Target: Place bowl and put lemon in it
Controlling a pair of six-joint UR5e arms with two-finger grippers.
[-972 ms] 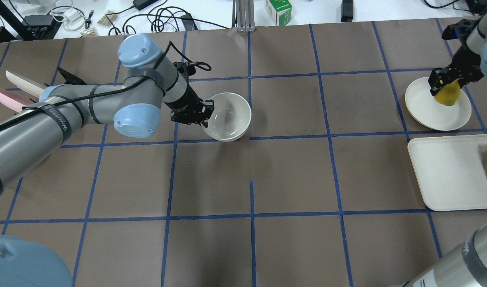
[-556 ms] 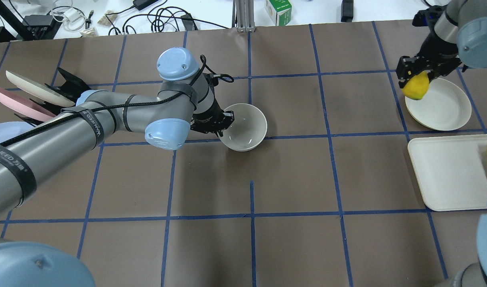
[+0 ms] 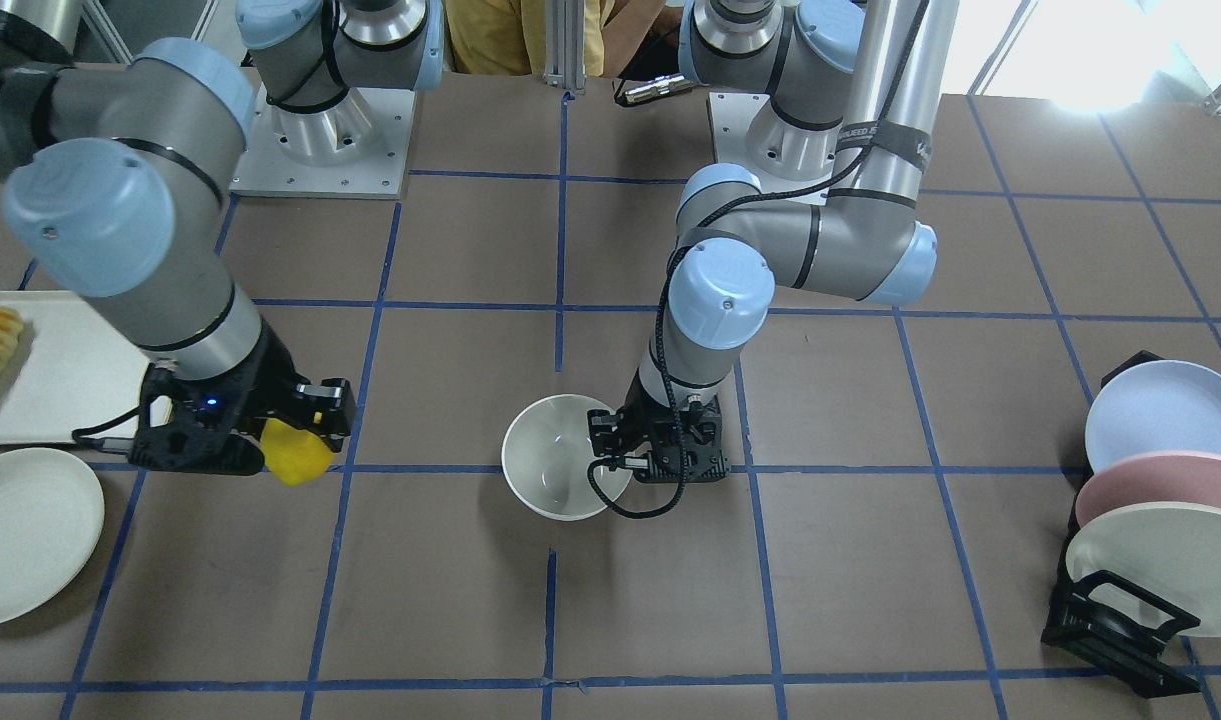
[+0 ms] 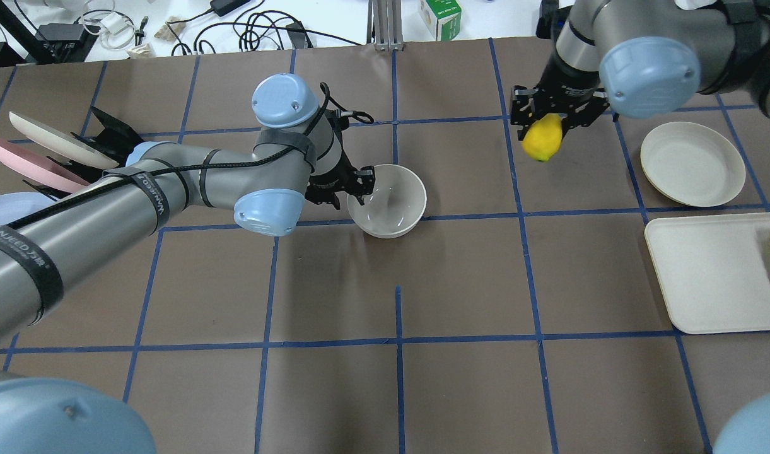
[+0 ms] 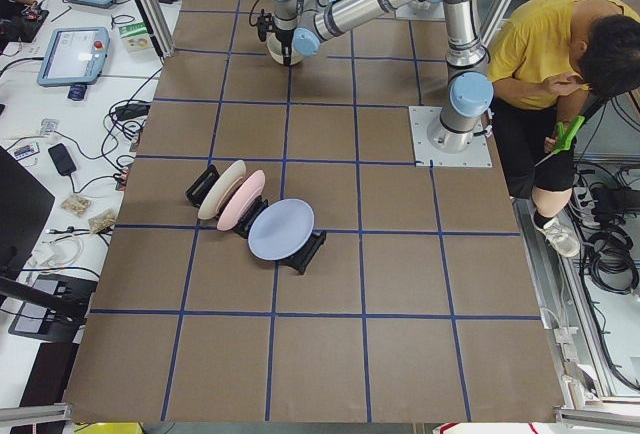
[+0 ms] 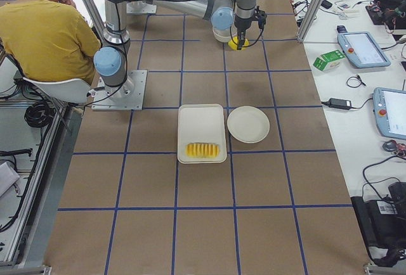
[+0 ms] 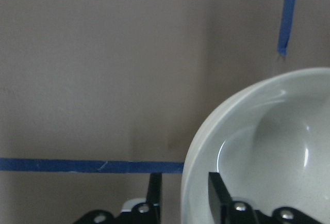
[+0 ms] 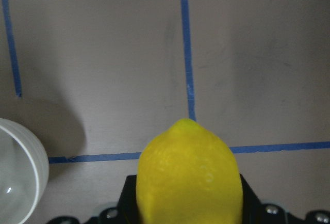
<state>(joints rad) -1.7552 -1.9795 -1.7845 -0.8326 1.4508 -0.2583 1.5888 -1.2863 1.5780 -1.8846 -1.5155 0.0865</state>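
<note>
1. The bowl sat upright on the table near its middle, just by a blue tape line.
2. The left gripper straddled the bowl's rim, one finger inside and one outside. In the wrist view a gap showed at each finger, so the jaws looked parted and the bowl looked released.
3. The right gripper was clamped on the lemon, which hung in the air well apart from the bowl, between it and the plate.
4. Placing the bowl looked done; bringing the lemon over and dropping it in was left.
5. Risk: if the left gripper pulled sideways rather than straight up, the inner finger could hook the rim and drag or tip the bowl.
6. Risk: the left arm stood right at the bowl. If the right arm arrived before it cleared, the wrists could collide.
7. Risk: the lemon was oval, smooth and held near its top, so a quick swing could work it loose short of the bowl.
8. Risk: released too high or off-centre, the lemon could strike the rim, bounce out of the glossy inside and roll off across the table.
</note>
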